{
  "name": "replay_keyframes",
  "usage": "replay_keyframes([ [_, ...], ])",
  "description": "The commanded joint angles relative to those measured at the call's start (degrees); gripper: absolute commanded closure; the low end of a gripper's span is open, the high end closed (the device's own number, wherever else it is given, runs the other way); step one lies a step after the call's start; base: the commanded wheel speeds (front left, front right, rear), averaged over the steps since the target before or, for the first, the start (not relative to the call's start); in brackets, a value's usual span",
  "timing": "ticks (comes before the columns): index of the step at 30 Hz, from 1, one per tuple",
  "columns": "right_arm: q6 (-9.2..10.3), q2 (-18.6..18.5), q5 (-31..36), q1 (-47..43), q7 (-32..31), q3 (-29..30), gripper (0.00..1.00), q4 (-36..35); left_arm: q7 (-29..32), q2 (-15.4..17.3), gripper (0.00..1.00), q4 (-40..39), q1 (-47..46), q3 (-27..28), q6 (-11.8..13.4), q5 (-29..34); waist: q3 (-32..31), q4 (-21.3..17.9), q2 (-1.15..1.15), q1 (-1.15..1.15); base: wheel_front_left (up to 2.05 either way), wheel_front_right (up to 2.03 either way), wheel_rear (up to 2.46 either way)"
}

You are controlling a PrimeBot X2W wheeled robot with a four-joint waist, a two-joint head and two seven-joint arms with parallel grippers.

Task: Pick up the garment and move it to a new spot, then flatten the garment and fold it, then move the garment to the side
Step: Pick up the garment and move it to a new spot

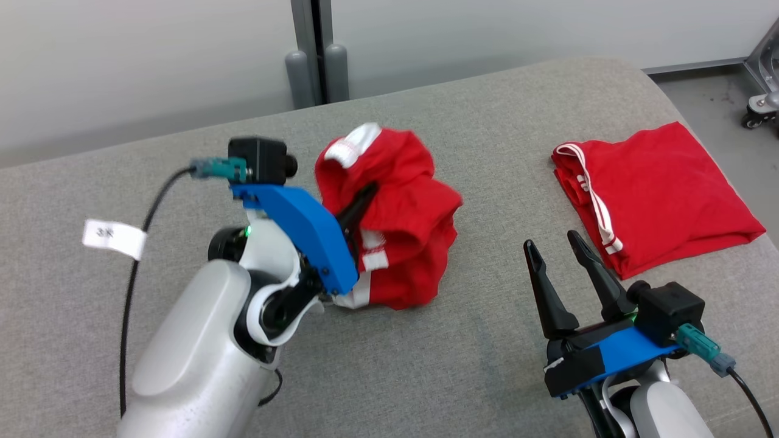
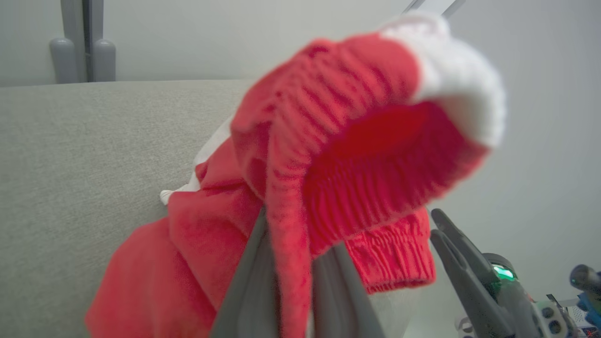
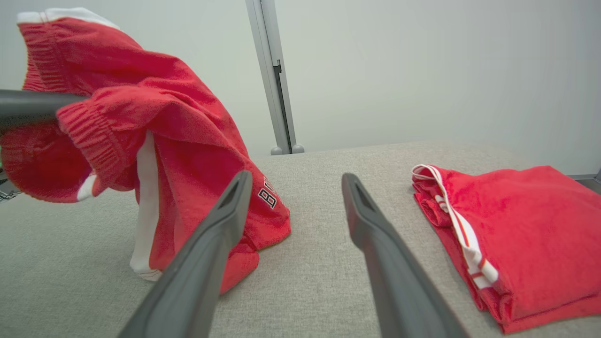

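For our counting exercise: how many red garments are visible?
2: a crumpled garment near the middle, held up by the left gripper, and a folded garment lying flat to its right.

Soft even light, faint shadows; the crumpled red cloth garment (image 2: 357, 141) blurs in the left wrist view (head view slightly smeared too).

In my head view the left gripper (image 1: 363, 204) has its fingertips buried in the garment (image 1: 405, 210). From the left wrist the waistband (image 2: 375, 117) is a close blur, and from the right wrist its white lettering (image 3: 267, 197) runs out of sight after the first letters. The writing on the tag (image 1: 114, 238) on the cable (image 1: 128, 292) is small, but seems to start with a 3.
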State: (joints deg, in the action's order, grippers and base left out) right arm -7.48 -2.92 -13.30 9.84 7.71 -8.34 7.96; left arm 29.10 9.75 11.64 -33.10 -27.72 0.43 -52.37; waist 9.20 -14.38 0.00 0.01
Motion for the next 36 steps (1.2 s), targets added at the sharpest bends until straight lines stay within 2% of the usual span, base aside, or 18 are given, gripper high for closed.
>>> replay_keyframes([
  [1, -0.04, 0.0, -0.4, 0.7, 0.4, -0.1, 0.00, 0.1, -1.8, -0.4, 1.00, 3.8, 1.6, -0.2, -0.2, 0.7, 0.3, -0.1, 0.00, -0.01, 0.00, 0.00, 0.00],
  [2, -0.04, 0.0, -0.4, 0.8, 0.5, -0.1, 0.00, 0.2, -2.9, -0.8, 1.00, 5.9, 2.1, -0.4, -0.1, 1.3, 0.4, -0.2, 0.00, -0.01, 0.00, 0.00, 0.00],
  [3, -0.04, 0.0, -0.4, 1.0, 0.6, 0.0, 0.00, 0.3, -4.3, -0.9, 0.64, 8.2, 2.3, -0.5, 0.4, 2.1, 0.5, -0.1, 0.00, -0.01, 0.00, 0.00, 0.00],
  [4, -0.04, 0.0, -0.3, 1.1, 0.6, 0.1, 0.00, 0.4, -5.5, -1.0, 0.16, 10.3, 2.6, -0.6, 0.6, 2.8, 0.6, -0.1, 0.00, -0.01, 0.00, 0.00, 0.00],
  [5, -0.04, 0.0, -0.1, 1.2, 0.6, 0.2, 0.00, 0.4, -6.7, -1.2, 0.00, 12.2, 3.0, -0.8, 0.8, 3.2, 0.5, 0.1, 0.00, -0.01, 0.00, 0.00, 0.00],
  [10, -0.04, 0.0, 0.7, 0.4, 0.1, 0.8, 0.00, 0.4, -12.0, -1.9, 0.00, 18.4, 3.7, -0.9, 0.4, 4.9, -0.8, 1.6, 0.00, -0.01, 0.00, 0.00, 0.00],
  [13, -0.04, 0.0, 1.1, -0.2, -0.3, 1.2, 0.00, 0.0, -14.7, -1.8, 0.00, 18.5, 4.2, -1.0, -1.0, 5.5, -1.6, 2.5, 0.00, -0.01, 0.00, 0.00, 0.00],
  [15, -0.04, 0.0, 1.4, -0.7, -0.7, 1.5, 0.00, -0.4, -17.9, -1.2, 0.00, 17.6, 5.2, -0.9, -2.4, 6.2, -2.4, 3.4, 0.00, -0.01, 0.00, 0.00, 0.00],
  [18, -0.04, 0.0, 1.9, -1.5, -1.4, 2.1, 0.00, -1.1, -23.4, 0.3, 0.00, 15.7, 6.9, -0.3, -3.2, 7.6, -3.7, 4.8, 0.00, -0.01, 0.00, 0.00, 0.00],
  [27, -0.04, 0.0, 3.1, -5.3, -3.6, 4.7, 0.00, -3.4, -39.5, 5.3, 0.00, 8.7, 16.7, 1.9, -0.1, 13.5, -6.8, 9.2, 0.00, -0.01, 0.00, 0.00, 0.00],
  [33, -0.04, 0.0, 3.8, -7.4, -4.9, 6.5, 0.00, -4.2, -43.6, 8.1, 0.00, 5.3, 23.4, 5.2, 3.1, 16.0, -8.2, 10.9, 0.00, -0.01, 0.00, 0.00, 0.00],
  [36, -0.04, 0.0, 3.9, -8.3, -5.1, 7.4, 0.00, -4.2, -44.2, 8.9, 0.00, 3.2, 25.9, 7.5, 3.7, 17.6, -8.4, 11.5, 0.00, -0.01, 0.00, 0.00, 0.00],
])
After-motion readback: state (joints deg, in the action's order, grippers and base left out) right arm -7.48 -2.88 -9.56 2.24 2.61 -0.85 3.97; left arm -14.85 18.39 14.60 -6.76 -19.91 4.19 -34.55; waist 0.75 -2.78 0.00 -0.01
